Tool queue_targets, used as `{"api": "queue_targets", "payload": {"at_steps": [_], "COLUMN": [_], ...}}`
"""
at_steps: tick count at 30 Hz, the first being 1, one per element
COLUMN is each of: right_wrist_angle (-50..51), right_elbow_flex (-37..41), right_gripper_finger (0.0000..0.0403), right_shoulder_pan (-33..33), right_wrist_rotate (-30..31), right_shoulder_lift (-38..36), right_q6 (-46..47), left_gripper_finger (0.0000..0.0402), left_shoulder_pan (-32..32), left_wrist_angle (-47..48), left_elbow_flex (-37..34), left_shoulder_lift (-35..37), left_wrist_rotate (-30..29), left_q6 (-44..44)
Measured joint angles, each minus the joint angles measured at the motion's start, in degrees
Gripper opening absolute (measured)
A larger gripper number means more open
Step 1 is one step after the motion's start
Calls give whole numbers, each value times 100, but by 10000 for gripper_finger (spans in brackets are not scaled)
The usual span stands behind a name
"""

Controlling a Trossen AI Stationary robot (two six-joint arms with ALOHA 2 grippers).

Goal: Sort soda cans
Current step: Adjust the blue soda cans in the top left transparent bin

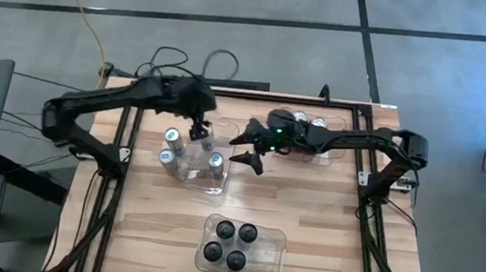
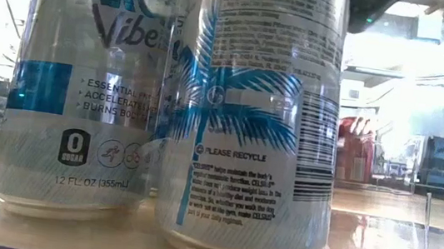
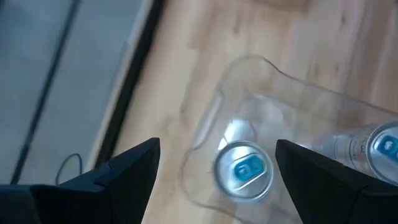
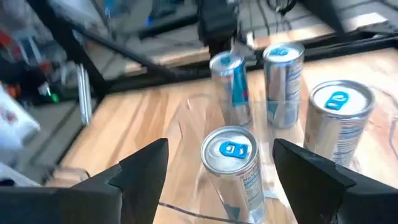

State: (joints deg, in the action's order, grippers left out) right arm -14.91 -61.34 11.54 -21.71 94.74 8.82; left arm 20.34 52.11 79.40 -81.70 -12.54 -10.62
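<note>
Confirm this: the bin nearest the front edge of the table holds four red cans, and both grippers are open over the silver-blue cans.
Not quite. The four cans in the front bin are dark grey or black, not red, as the high view shows. Both grippers are open, but only the left gripper is over the silver-blue cans; the right gripper is beside their bin.

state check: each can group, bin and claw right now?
silver-blue cans: upright in clear bin, four seen from the right wrist
black cans: four upright in front bin
back bin: can tops visible, mostly hidden by the right arm
left claw: open, over the silver-blue bin
right claw: open, empty, beside it
</note>
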Motion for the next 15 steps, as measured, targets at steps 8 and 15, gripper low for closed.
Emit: {"api": "queue_targets", "payload": {"at_steps": [8, 15], "right_wrist_angle": [1722, 2505], "right_elbow_flex": [-1342, -1992], "right_gripper_finger": [309, 336], "right_shoulder_pan": [-69, -278], "right_wrist_rotate": [-24, -92], "right_shoulder_lift": [710, 1145], "right_q6": [-830, -1473], "left_gripper_finger": [316, 316], "left_shoulder_pan": [-175, -528], "left_wrist_angle": [-713, -2065], "left_elbow_flex": [-627, -2138], "left_shoulder_lift": [1656, 3112], "left_wrist_rotate": [-79, -78], "left_q6": [283, 691]}}
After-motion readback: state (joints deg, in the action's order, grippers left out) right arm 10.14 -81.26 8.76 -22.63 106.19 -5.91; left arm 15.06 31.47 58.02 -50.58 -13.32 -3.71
